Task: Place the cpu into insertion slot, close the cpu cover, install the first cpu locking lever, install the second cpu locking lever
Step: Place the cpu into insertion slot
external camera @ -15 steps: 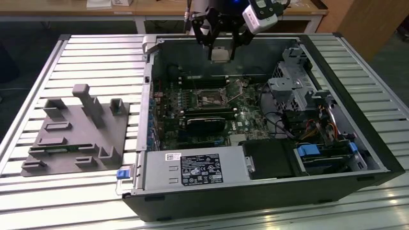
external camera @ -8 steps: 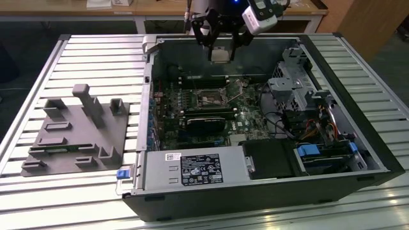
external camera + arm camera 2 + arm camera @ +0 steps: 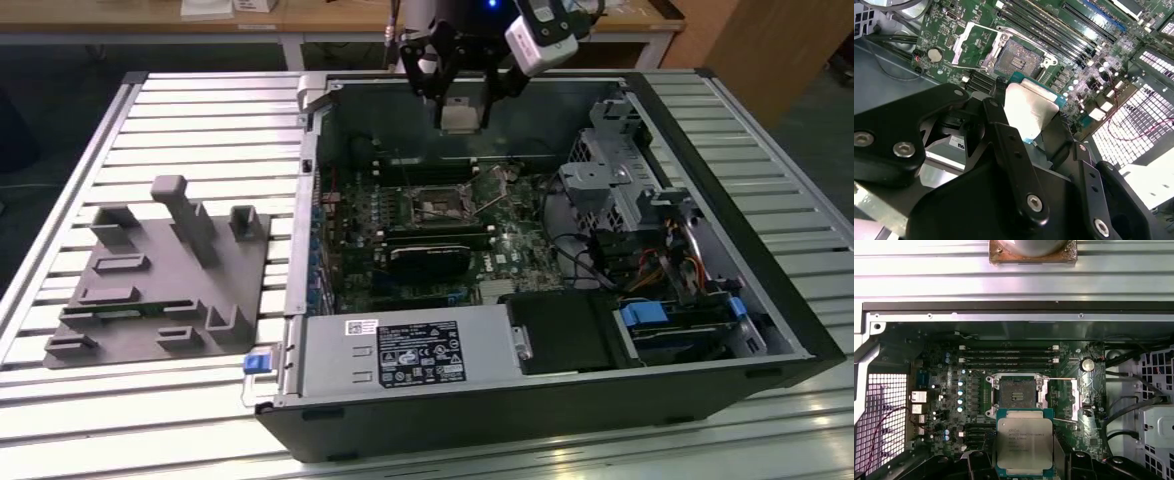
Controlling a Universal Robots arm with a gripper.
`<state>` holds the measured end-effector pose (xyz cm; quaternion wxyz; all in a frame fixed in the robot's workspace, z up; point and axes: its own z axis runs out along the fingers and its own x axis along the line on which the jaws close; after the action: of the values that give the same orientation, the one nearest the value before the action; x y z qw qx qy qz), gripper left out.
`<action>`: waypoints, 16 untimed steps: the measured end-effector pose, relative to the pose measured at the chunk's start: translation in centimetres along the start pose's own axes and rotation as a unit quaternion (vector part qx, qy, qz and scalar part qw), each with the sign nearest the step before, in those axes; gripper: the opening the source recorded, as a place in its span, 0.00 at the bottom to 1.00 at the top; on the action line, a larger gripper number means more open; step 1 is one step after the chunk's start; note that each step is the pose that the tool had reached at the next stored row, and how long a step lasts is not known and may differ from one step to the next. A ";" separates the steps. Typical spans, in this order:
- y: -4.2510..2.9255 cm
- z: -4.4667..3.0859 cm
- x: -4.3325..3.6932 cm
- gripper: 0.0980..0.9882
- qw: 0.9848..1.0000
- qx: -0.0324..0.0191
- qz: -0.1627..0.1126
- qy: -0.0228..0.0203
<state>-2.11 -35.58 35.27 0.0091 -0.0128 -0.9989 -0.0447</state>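
My gripper [image 3: 461, 103] hangs above the motherboard in the open computer case [image 3: 307, 200], shut on the cpu [image 3: 458, 116]. In both wrist views the cpu [image 3: 1025, 442] [image 3: 1029, 107] shows its silvery top and green edge, clamped between the black fingers [image 3: 1004, 125]. The insertion slot [image 3: 1017, 391] [image 3: 1016, 60] [image 3: 438, 207] lies uncovered on the green motherboard, dark centre exposed, well below the cpu. The cpu cover [image 3: 1073, 400] [image 3: 971, 45] stands swung open beside the slot.
Long black memory slots [image 3: 1009, 357] run along the far side of the slot. A black module [image 3: 434, 240] sits on its near side. A power supply [image 3: 400, 352], a drive cage [image 3: 621, 185] and cables [image 3: 667, 270] crowd the case. A grey fixture [image 3: 160, 270] rests on the slatted table.
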 end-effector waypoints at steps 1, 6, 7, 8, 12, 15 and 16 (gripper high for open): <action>0.00 0.03 0.00 0.49 1.000 0.000 0.000 0.000; -0.01 0.14 0.00 0.49 1.000 0.000 0.000 0.000; -0.02 0.16 0.00 0.49 1.000 0.000 0.000 0.000; -0.02 0.18 0.00 0.49 1.000 0.000 0.000 0.000; -0.02 0.27 0.00 0.49 1.000 0.000 0.000 0.000; -0.03 0.35 -0.01 0.49 1.000 0.000 0.000 0.000; -0.03 0.38 -0.01 0.49 1.000 0.000 0.000 0.000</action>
<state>-2.11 -35.58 34.89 0.0091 -0.0128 -0.9989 -0.0446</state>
